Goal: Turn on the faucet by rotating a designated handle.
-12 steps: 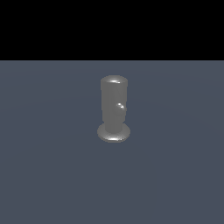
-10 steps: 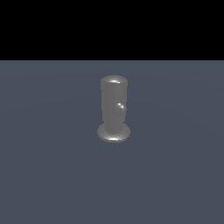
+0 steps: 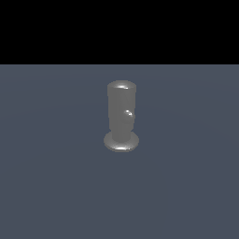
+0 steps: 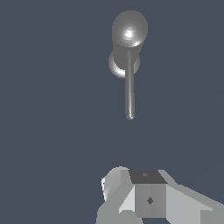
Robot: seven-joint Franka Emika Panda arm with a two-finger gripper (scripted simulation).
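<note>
A bare slate-blue tabletop [image 3: 51, 186] fills the exterior view's left side, under a black band of background. Near the middle stands the faucet [image 3: 122, 114], a glossy grey upright cylinder with a domed top and a wider round base resting flat on the tabletop. On its front, a little toward the exterior view's right, a small bright rounded spot marks the tip of the handle [image 3: 128, 113], which points toward this camera and so shows almost end-on. The rest of the exterior view's right side is tabletop only; no arm appears there.

The wrist view looks down on the dome, with the handle [image 4: 130, 85] showing as a thin straight rod running out from the cylinder to a rounded tip. The gripper [image 4: 146, 197] appears only as pale blocky parts at the frame's edge, well apart from the rod's tip. I cannot tell how the jaws stand.
</note>
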